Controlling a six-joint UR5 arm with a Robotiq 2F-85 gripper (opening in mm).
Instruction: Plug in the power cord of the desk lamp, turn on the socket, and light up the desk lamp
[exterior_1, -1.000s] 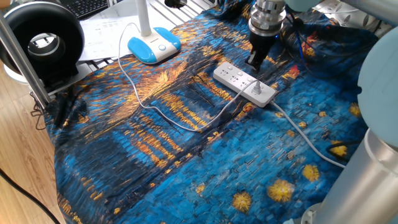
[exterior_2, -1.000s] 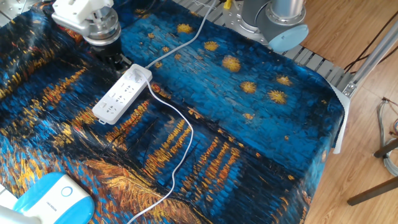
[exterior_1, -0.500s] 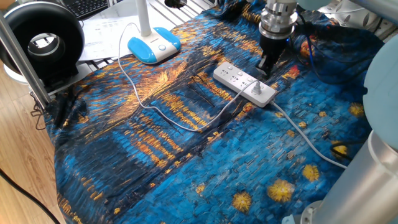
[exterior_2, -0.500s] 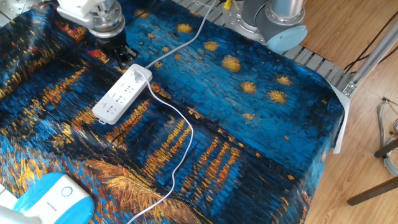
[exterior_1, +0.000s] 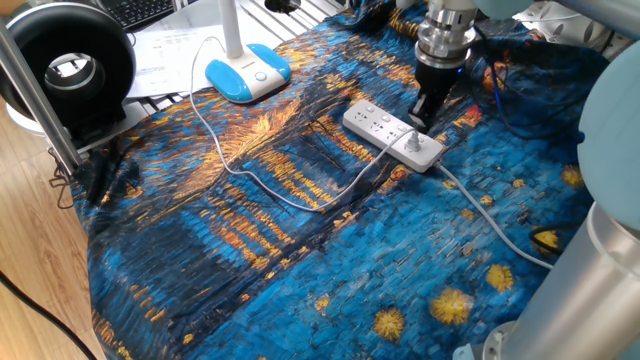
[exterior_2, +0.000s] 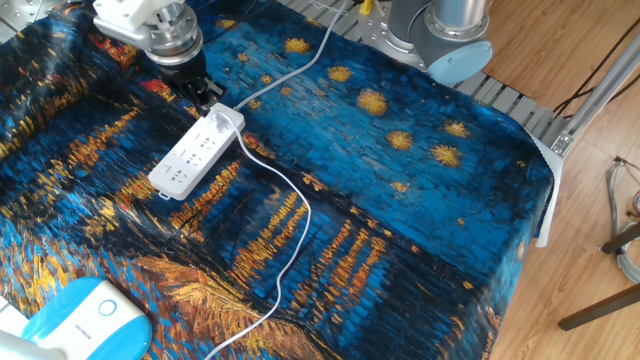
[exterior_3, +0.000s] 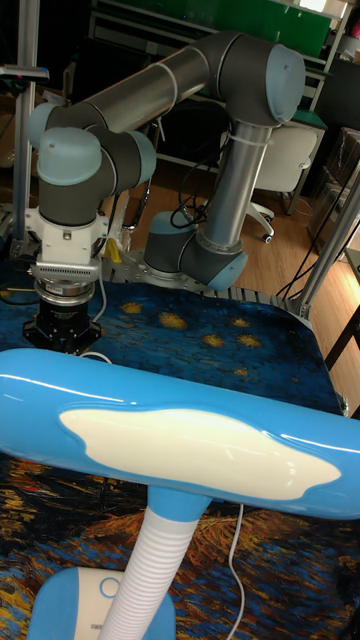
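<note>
Power cord (exterior_1: 262, 186): runs from the desk lamp (exterior_1: 248, 72) base in a loop across the painted cloth to the socket (exterior_1: 392, 135), where its small white plug (exterior_1: 411, 142) sits in an outlet near the strip's cable end. Plug-in step looks done.

Socket: lies flat on the cloth mid-tabletop, its thick white cable (exterior_1: 487, 217) trailing toward the arm's base. No indicator light can be made out, so the switch state is unknown.

Desk lamp: stands at the far corner of the cloth, beside the black round fan-like device (exterior_1: 68, 70). In the tall fixed view the lamp head (exterior_3: 180, 445) shows no glow; judged unlit. Remaining: switch the socket on, then press the lamp button.

Claw (exterior_2: 203, 92): poised low at the socket's cable end, fingertips together or nearly so, holding nothing. Contact with the strip cannot be confirmed. Judged to be lining up on the switch.
</note>
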